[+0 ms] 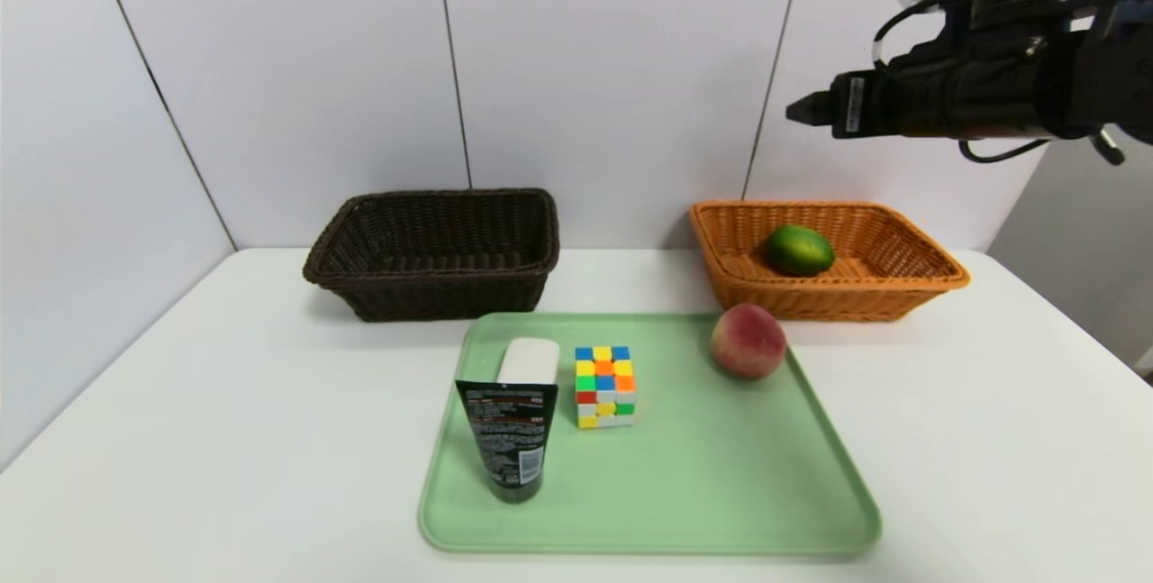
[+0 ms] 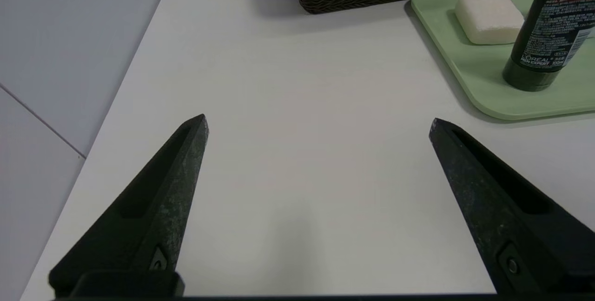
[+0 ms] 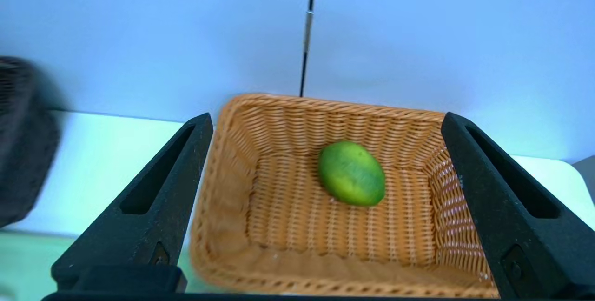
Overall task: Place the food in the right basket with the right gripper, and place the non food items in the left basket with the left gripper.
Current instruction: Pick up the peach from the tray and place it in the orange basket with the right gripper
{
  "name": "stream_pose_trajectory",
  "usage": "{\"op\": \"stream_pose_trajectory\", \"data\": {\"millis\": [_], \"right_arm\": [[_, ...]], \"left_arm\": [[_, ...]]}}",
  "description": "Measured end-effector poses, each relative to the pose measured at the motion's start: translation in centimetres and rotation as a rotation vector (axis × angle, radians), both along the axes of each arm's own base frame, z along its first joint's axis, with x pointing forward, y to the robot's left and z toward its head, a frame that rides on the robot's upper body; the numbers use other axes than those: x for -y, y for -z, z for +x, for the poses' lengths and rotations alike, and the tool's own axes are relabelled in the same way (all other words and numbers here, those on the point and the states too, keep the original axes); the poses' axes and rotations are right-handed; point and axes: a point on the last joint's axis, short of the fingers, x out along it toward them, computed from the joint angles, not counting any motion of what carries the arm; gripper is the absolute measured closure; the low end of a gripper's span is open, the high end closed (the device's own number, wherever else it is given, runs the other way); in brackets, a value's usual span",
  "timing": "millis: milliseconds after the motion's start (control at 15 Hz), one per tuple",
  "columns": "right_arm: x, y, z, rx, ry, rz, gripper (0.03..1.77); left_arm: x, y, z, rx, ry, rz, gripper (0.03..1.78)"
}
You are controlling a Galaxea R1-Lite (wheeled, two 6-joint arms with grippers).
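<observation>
White rectangular tabletop (image 1: 180, 439) set against a pale panelled wall. On it, near the front centre, lies a light green rectangular plastic tray (image 1: 721, 475) with rounded corners. Behind the tray stand two woven wicker baskets, well apart: a dark brown rectangular basket (image 1: 432, 254) on the robot's left, and an orange rectangular basket (image 1: 901, 281) on the robot's right.

The right arm is raised high, level with the wall panels above the orange basket. The right gripper (image 3: 325, 122) points toward the robot's left in the head view; its wrist view shows both black tapered fingers (image 3: 158, 198) spread wide, holding nothing, with the orange basket framed between them. The left gripper (image 2: 318, 124) hovers over bare tabletop to the left of the tray, its fingers likewise wide apart and empty.

A black upright cosmetic tube (image 1: 509, 439) with printed label stands cap-down on the tray's left part, long axis vertical. A reddish-pink round peach (image 1: 748, 341) rests at the tray's far right edge, just in front of the orange basket. A multicoloured puzzle cube (image 1: 604, 385) sits near the tray's centre, just right of the tube. A green oval lime (image 1: 799, 250) lies inside the orange basket, long axis running roughly left to right. A white rounded bar of soap (image 1: 530, 359) lies flat behind the tube, long axis running front to back.
</observation>
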Motion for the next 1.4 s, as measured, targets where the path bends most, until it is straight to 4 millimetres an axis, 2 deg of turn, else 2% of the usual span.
{"op": "stream_pose_trajectory", "data": {"millis": [200,400,600,867,1133,1400], "right_arm": [[-1.6,-0.5,-4.2,0.002,-0.051,-0.007,0.11],[-2.1,0.3,-8.7,-0.024,-0.1,-0.015,0.11],[-1.4,2.5,-13.3,-0.046,-0.139,-0.026,0.11],[0.7,5.4,-17.8,-0.039,-0.14,-0.03,0.11],[2.4,8.9,-20.8,-0.096,-0.141,-0.055,0.11],[2.6,11.3,-21.5,-0.089,-0.163,-0.05,0.11]], "left_arm": [[0.0,0.3,-0.1,0.002,0.016,-0.002,0.12],[0.0,0.5,-0.1,0.002,0.015,-0.001,0.12],[0.0,0.7,-0.2,0.001,0.015,-0.001,0.12],[0.0,0.8,-0.2,0.002,0.015,-0.001,0.12],[0.0,1.0,-0.2,-0.002,0.015,-0.001,0.12],[0.0,1.0,-0.2,0.001,0.012,-0.001,0.12]]}}
